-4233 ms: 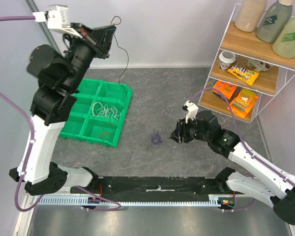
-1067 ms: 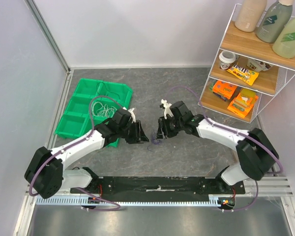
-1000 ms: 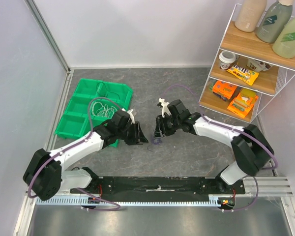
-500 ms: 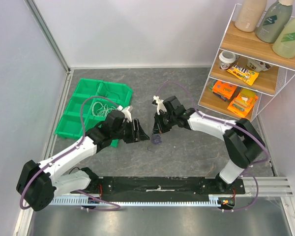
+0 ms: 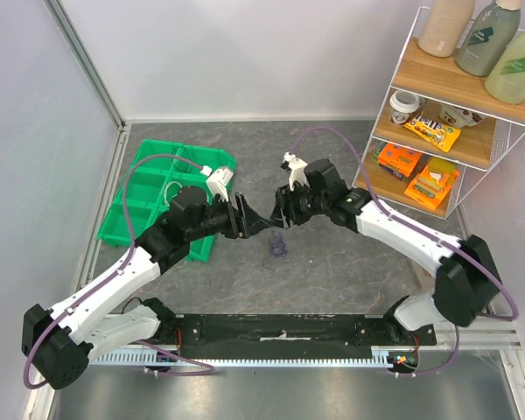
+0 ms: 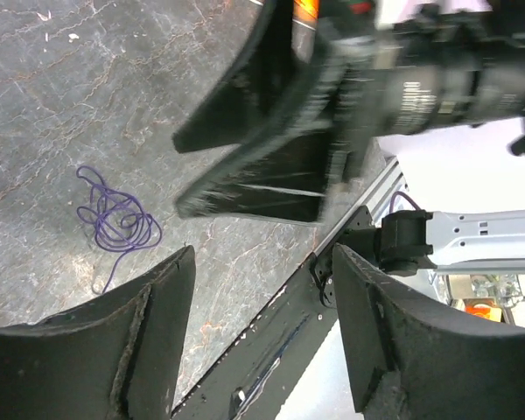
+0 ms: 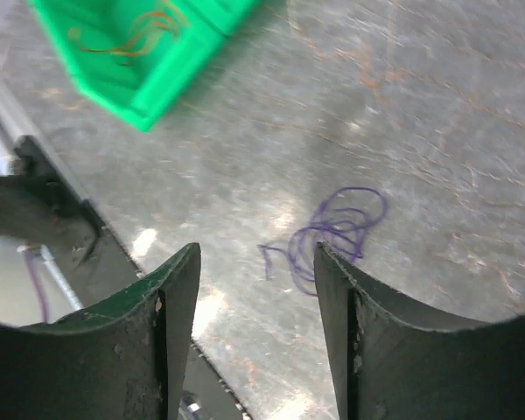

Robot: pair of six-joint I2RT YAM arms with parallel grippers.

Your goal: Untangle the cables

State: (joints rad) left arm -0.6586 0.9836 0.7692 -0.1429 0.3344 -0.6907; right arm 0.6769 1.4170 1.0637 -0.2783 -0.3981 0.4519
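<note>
one thin purple cable (image 5: 276,248) — loose tangled loops — left fingers (image 6: 144,350) and right fingers (image 7: 171,350) spread

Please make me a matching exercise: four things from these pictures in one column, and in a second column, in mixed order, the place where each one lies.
Things:
1. purple cable
2. orange cable
3. bottles
4. paper cup

Places:
a. on the top shelf
b. inside a compartment of the green tray
c. loose on the table
d. on the middle shelf

Pairs: 1-c, 2-b, 3-a, 4-d
</note>
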